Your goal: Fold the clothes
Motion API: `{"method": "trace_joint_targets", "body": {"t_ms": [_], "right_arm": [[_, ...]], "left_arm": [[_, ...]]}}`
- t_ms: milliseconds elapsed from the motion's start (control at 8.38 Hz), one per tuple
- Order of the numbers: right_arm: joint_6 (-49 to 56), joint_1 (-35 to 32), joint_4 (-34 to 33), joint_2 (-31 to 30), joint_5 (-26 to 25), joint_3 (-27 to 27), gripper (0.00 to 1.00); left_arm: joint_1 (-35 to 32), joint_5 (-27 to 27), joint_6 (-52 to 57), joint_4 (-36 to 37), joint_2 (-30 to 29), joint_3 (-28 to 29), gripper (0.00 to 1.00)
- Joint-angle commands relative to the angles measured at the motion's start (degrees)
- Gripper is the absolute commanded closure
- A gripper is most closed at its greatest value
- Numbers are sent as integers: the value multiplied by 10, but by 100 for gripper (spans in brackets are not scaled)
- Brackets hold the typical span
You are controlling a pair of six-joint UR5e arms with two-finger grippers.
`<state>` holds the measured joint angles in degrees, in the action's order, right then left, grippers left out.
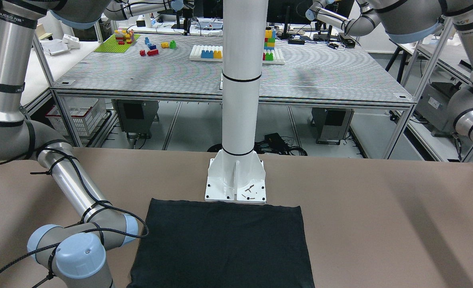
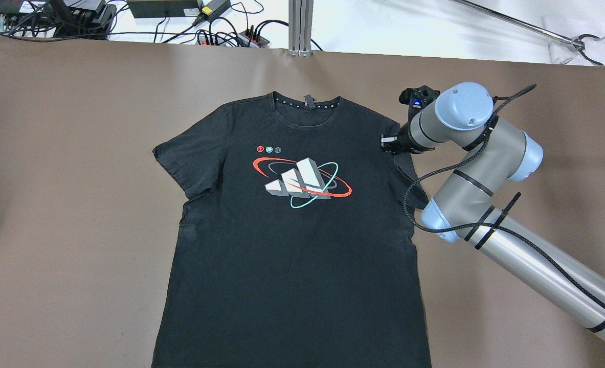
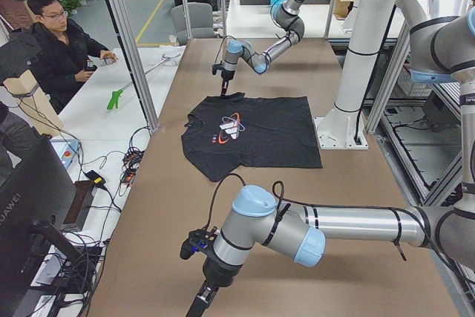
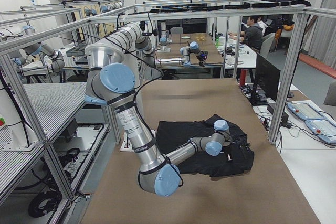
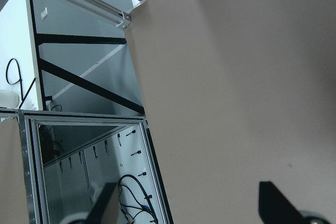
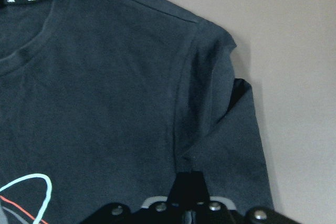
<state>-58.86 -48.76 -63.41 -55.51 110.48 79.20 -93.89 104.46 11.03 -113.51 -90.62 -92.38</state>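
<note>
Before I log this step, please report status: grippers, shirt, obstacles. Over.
Left gripper open, over bare table. Right gripper shut, at sleeve of T-shirt. T-shirt flat, unfolded. White pillar base beside its hem.

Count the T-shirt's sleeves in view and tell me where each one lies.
2. The left-hand sleeve lies spread flat on the overhead view's left. The other sleeve lies creased on the robot's right, by the right gripper, partly hidden by that arm.
</note>
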Motion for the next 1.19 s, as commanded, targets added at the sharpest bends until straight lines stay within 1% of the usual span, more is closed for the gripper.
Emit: {"method": "trace_joint_targets", "body": {"t_ms": [0, 119, 239, 716, 1074], "right_arm": [[-20, 10, -48, 50, -3, -5, 100], [-37, 20, -64, 72, -16, -24, 100], [-39, 27, -66, 95, -43, -53, 100], [-40, 28, -79, 94, -50, -56, 100], [-78, 49, -78, 95, -67, -55, 100]], "left_arm": [[1, 1, 0, 0, 1, 0, 6], [2, 0, 0, -5, 7, 0, 6], [5, 1, -1, -15, 8, 1, 6], [22, 11, -22, -27, 20, 2, 6], [25, 12, -25, -40, 20, 2, 6]]}}
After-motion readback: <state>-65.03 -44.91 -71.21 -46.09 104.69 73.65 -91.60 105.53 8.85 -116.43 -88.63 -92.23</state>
